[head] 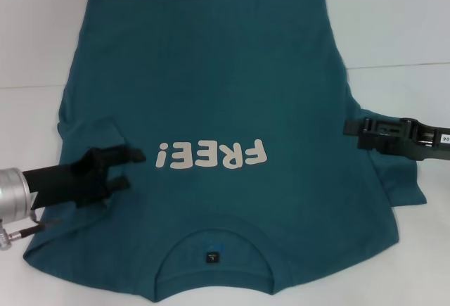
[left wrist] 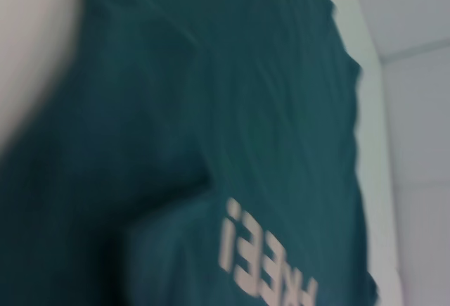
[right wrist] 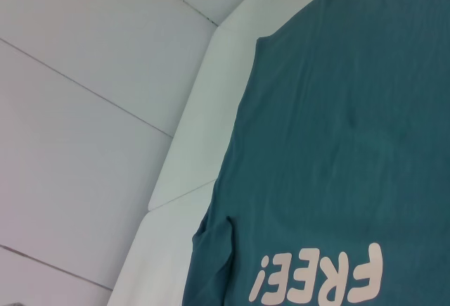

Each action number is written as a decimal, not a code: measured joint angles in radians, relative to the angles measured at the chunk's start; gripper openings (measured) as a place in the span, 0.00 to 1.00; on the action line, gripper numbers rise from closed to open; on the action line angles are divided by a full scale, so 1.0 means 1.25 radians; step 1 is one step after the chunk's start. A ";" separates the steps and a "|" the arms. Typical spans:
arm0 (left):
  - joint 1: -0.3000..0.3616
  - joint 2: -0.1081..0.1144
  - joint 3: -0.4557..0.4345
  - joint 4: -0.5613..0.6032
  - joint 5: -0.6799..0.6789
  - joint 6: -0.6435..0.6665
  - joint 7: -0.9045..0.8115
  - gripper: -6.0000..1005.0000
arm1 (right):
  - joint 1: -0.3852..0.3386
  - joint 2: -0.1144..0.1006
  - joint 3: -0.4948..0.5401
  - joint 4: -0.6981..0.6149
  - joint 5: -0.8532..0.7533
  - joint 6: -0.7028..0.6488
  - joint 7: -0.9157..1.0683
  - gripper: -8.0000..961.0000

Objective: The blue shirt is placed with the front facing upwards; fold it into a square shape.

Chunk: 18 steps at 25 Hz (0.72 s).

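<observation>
The blue shirt (head: 225, 74) lies spread front up on the white table, its collar (head: 211, 279) nearest me and its hem at the far side. Cream "FREE!" lettering (head: 211, 157) crosses the chest. My left gripper (head: 133, 169) hovers open over the shirt's left shoulder, just left of the lettering, with nothing between its fingers. At the shirt's right edge, above the right sleeve (head: 404, 186), sits my right gripper (head: 349, 129). The left wrist view shows the shirt (left wrist: 211, 109) close up, and the right wrist view shows the shirt (right wrist: 351, 144) with its lettering (right wrist: 320, 285).
The white table (head: 394, 24) extends past the shirt on the far, left and right sides, with a seam line (head: 401, 64) on the right. Pale floor tiles (right wrist: 84, 109) lie beyond the table edge (right wrist: 190, 151).
</observation>
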 joint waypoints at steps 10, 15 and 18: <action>0.067 -0.010 -0.058 0.071 -0.022 -0.028 0.000 0.72 | 0.000 -0.001 0.000 0.000 0.000 0.000 0.000 0.75; 0.073 -0.003 -0.060 0.049 -0.017 -0.078 -0.012 0.72 | 0.002 -0.001 0.000 0.000 0.000 0.000 0.000 0.75; 0.067 -0.003 -0.053 0.032 -0.016 -0.104 -0.013 0.72 | 0.002 0.000 0.000 0.000 0.000 0.001 0.000 0.75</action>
